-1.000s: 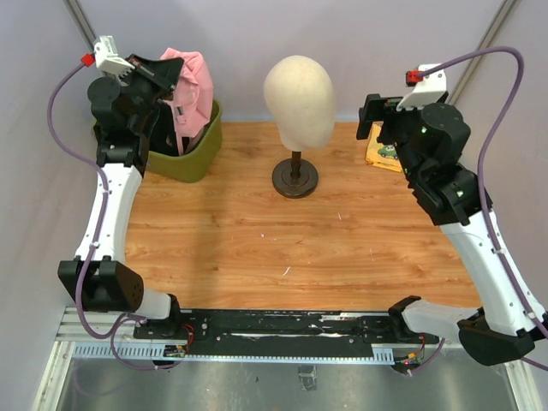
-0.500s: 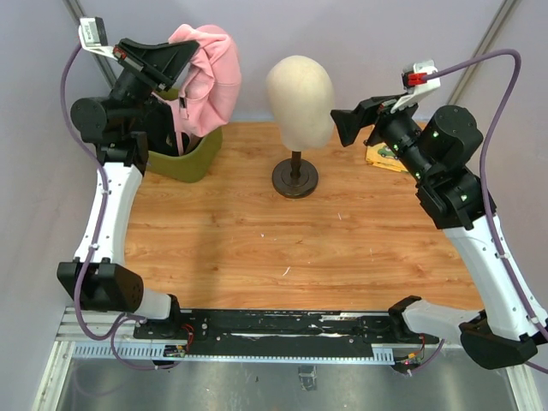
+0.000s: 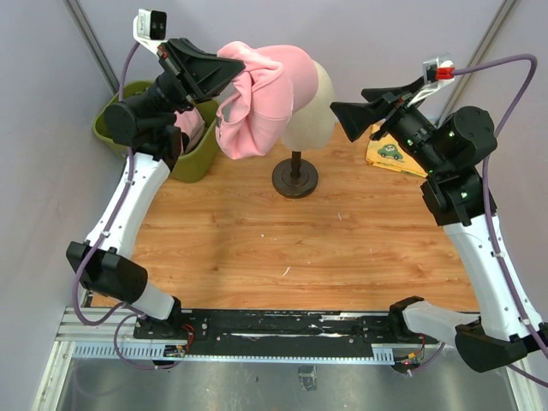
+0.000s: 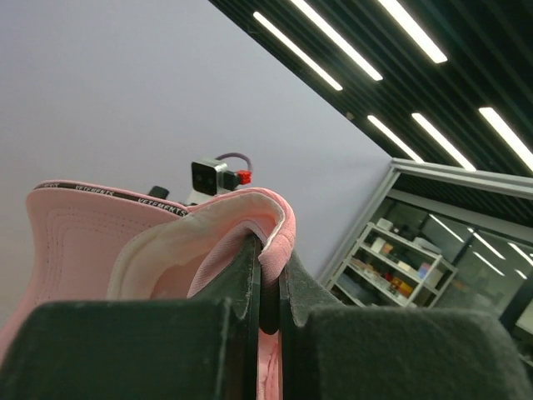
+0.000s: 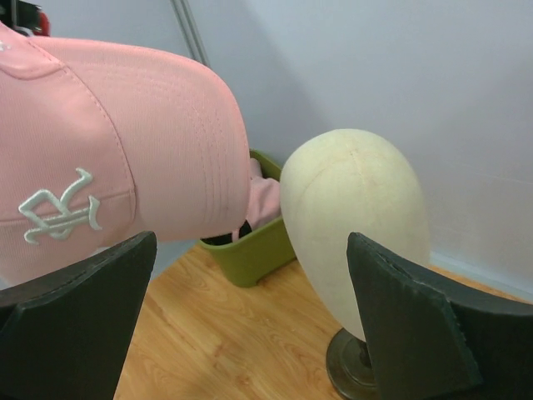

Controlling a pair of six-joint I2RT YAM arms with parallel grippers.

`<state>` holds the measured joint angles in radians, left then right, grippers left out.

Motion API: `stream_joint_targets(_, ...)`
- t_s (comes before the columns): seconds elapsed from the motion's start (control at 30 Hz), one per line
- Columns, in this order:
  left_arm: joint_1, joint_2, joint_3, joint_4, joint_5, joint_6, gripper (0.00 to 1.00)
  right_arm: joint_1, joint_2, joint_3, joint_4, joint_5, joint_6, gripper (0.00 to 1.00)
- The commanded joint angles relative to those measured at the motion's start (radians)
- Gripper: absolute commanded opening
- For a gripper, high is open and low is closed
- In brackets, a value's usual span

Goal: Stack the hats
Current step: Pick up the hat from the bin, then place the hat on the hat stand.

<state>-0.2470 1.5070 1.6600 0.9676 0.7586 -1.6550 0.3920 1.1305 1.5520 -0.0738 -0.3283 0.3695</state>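
L claw [image 3: 224, 74] is clenched tight on the edge of the pink cap [image 3: 265, 94], pinching just a thin bit of cloth at the rim. The cap hangs up in the air, floppy & folded, right beside the top of the cream mannequin head [image 3: 321, 107], not on it yet. R claw [image 3: 349, 118] is spread wide w/ nothing in it, just on the other side of the head. What could go wrong, I think: the pinch is so small the cap may slip & drop to the wood surface [image 3: 257, 231]. It's scrunched up, so it may land crooked or slide off the smooth head. The head sits on a skinny stand [image 3: 295, 175], so a bump from either claw could tip it.
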Motion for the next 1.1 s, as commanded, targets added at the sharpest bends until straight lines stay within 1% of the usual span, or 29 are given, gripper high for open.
stream_joint_targets(0.0,-0.052,0.015,0.052,0.043,0.020,-0.066,0.01,-0.060,-0.028,-0.062,0.178,-0.183,0.179,0.98)
stream_joint_targets(0.1,-0.075,0.031,0.066,0.056,0.029,-0.100,0.00,-0.090,-0.032,-0.108,0.270,-0.251,0.259,0.98)
stream_joint_targets(0.27,-0.103,0.063,0.067,0.136,0.033,-0.204,0.01,-0.129,-0.025,-0.168,0.437,-0.359,0.403,0.98)
stream_joint_targets(0.33,-0.110,0.075,0.076,0.156,0.039,-0.225,0.00,-0.133,-0.015,-0.177,0.469,-0.385,0.433,0.98)
stream_joint_targets(0.73,-0.149,0.133,0.150,0.200,0.052,-0.293,0.01,-0.137,0.013,-0.245,0.576,-0.406,0.506,0.98)
stream_joint_targets(0.93,-0.162,0.146,0.165,0.214,0.058,-0.314,0.00,-0.140,0.045,-0.284,0.709,-0.430,0.582,0.98)
stream_joint_targets(1.07,-0.164,0.148,0.163,0.212,0.065,-0.317,0.01,-0.139,0.074,-0.299,0.819,-0.460,0.663,0.98)
